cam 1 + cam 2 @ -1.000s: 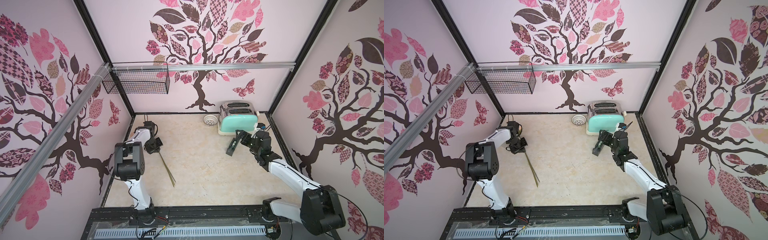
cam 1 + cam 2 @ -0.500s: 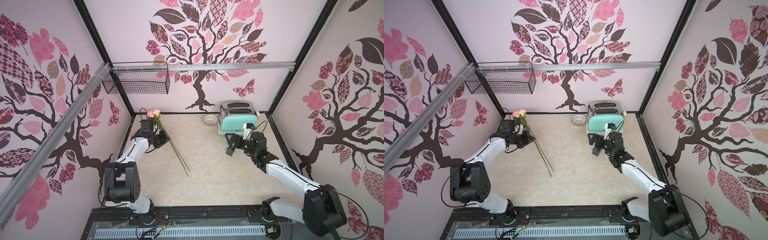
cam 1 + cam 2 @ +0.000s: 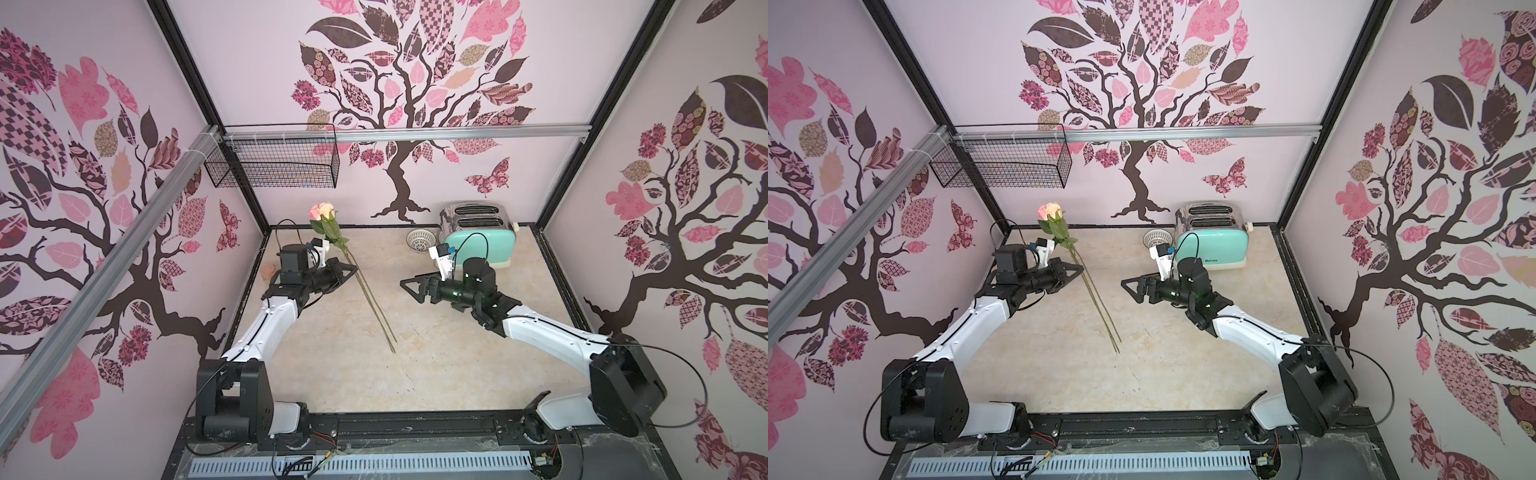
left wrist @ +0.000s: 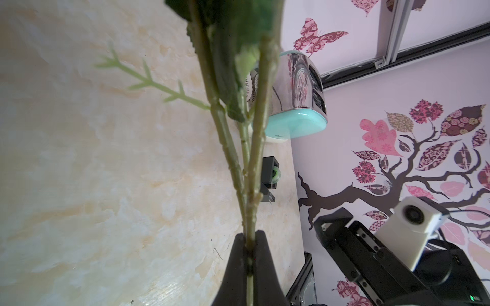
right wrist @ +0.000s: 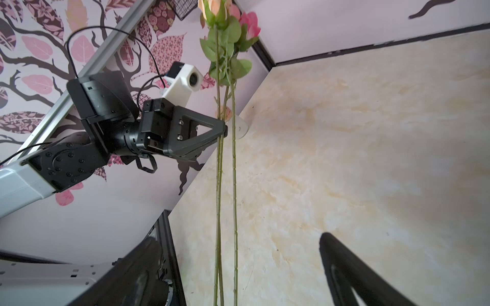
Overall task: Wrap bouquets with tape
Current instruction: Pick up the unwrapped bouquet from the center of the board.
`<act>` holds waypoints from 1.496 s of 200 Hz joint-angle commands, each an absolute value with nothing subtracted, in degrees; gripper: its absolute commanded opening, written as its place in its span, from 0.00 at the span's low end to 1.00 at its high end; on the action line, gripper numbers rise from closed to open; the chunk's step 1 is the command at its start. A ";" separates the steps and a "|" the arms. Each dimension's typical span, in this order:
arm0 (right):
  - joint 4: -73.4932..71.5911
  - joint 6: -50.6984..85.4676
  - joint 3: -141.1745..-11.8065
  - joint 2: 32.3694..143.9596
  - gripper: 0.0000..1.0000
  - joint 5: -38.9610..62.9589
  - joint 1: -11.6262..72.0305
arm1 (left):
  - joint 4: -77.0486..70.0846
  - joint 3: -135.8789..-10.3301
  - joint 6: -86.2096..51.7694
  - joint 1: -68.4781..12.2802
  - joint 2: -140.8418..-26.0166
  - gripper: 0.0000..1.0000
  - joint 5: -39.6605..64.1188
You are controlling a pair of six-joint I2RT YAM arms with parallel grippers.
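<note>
item 1, left pincer: jaws drawn together and clamped on the bouquet, partway up its thin green stems. in the left wrist view the black fingers press the stems from either side.
item 2, bouquet: pink and peach rose heads raised near the back left corner, with leaves just above the grip. the stems slant down toward the middle of the table; cannot tell whether their ends touch it.
item 3, right pincer: jaws wide apart and holding nothing. it points toward the stems but is still a short way from them.
item 4, tape dispenser: black, roll inside, standing on the table near the mint toaster. it shows in the left wrist view, apart from both pincers.
</note>
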State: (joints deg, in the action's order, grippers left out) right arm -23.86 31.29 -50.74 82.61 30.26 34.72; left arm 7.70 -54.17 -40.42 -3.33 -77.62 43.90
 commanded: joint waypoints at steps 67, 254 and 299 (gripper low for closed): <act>-18.79 24.94 -66.87 97.20 0.88 30.25 45.17 | 6.37 -51.11 -40.49 -3.86 -70.82 0.00 46.65; -14.62 19.01 -70.38 101.27 0.07 24.89 48.07 | 8.24 -52.08 -39.34 -3.95 -71.73 0.00 46.61; -14.87 18.56 -69.51 99.68 0.00 23.29 48.25 | 9.45 -52.80 -38.79 -3.96 -71.81 0.28 45.97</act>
State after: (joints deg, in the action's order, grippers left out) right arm -15.18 20.05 -68.01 101.41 24.75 47.94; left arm 8.82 -52.25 -39.40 -3.75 -72.03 45.39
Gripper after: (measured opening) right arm 0.081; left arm 0.181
